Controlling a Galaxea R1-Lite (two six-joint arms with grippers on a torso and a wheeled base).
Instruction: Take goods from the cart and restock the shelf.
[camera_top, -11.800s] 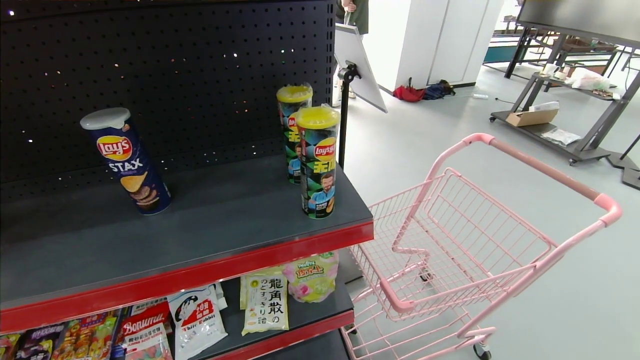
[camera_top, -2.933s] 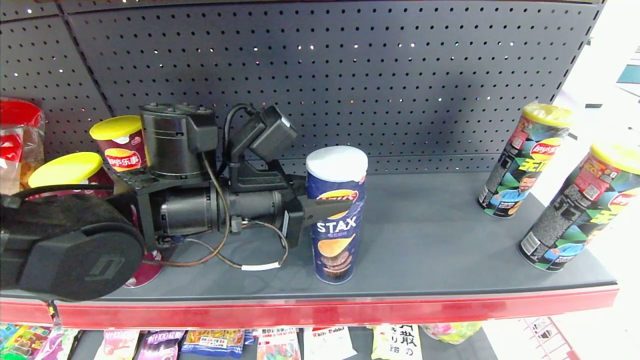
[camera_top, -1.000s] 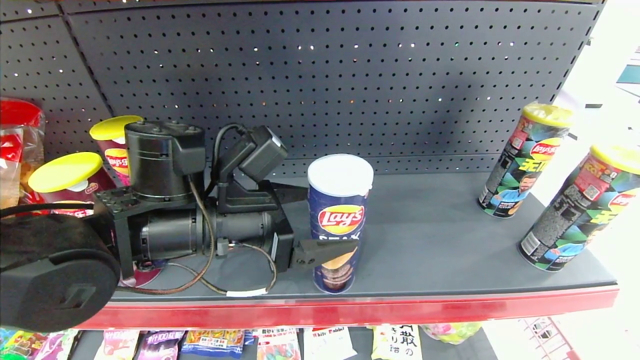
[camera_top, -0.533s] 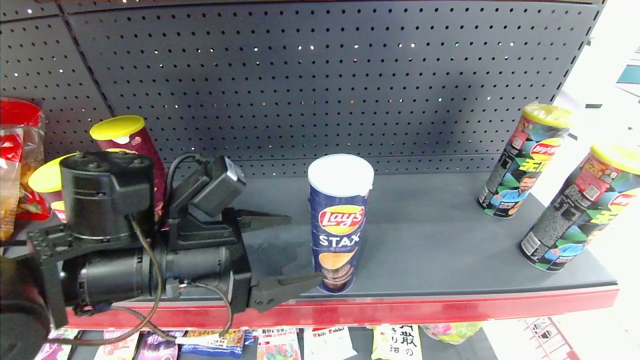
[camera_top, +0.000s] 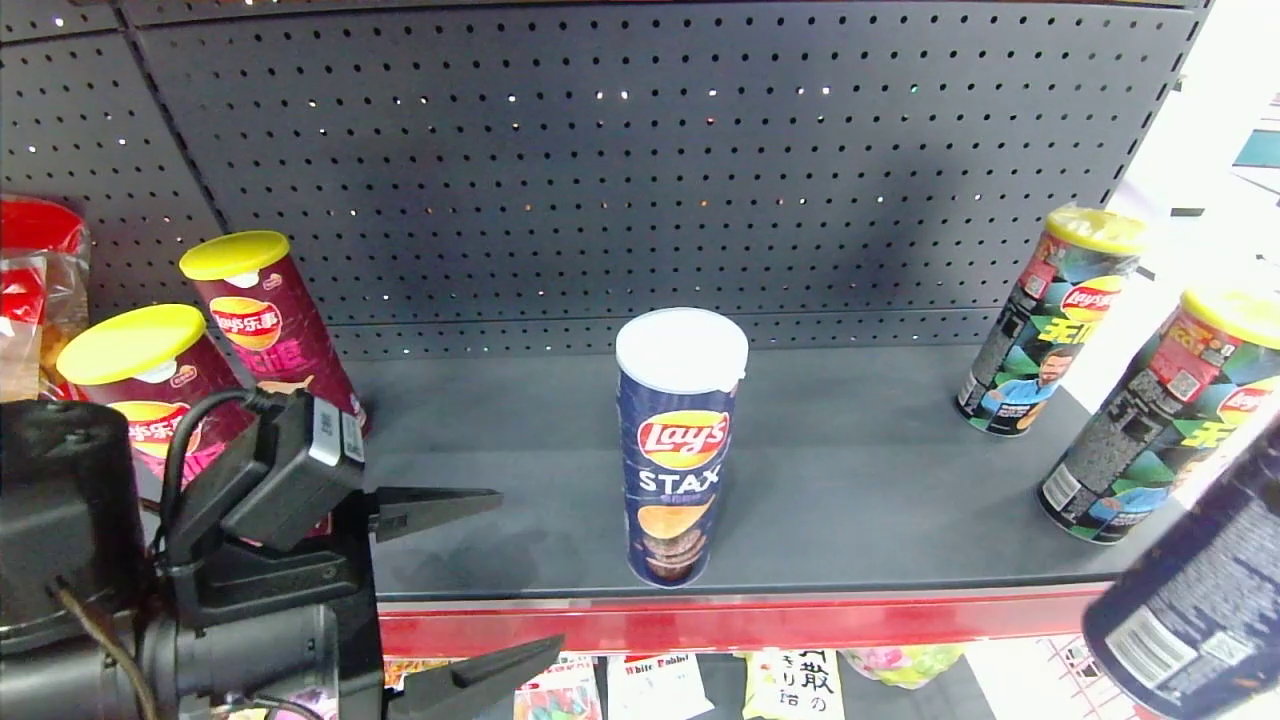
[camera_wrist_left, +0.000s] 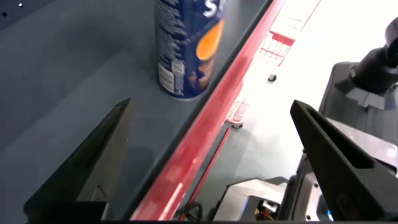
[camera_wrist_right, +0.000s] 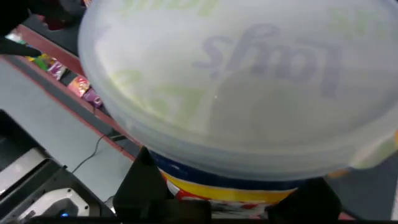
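A blue chip can (camera_top: 680, 450) with a white lid stands upright mid-shelf, close to the red front edge; its lower part also appears in the left wrist view (camera_wrist_left: 186, 56). My left gripper (camera_top: 530, 567) is open and holds nothing, to the left of that can and in front of the shelf edge (camera_wrist_left: 211, 106). A second dark blue chip can (camera_top: 1190, 610) hangs tilted at the lower right, in front of the shelf. In the right wrist view its clear lid (camera_wrist_right: 249, 81) is very close, with my right gripper (camera_wrist_right: 230, 193) shut on the can's body.
The grey shelf (camera_top: 850, 470) has a pegboard back. Two maroon cans with yellow lids (camera_top: 265, 300) stand at the left, and two green-and-black cans (camera_top: 1060, 320) at the right end. Free shelf lies on both sides of the blue can. Snack packets (camera_top: 660, 685) lie below.
My left gripper has let go of the blue can and drawn back to the left and off the shelf, fingers open. A second dark can has come into view at the lower right.
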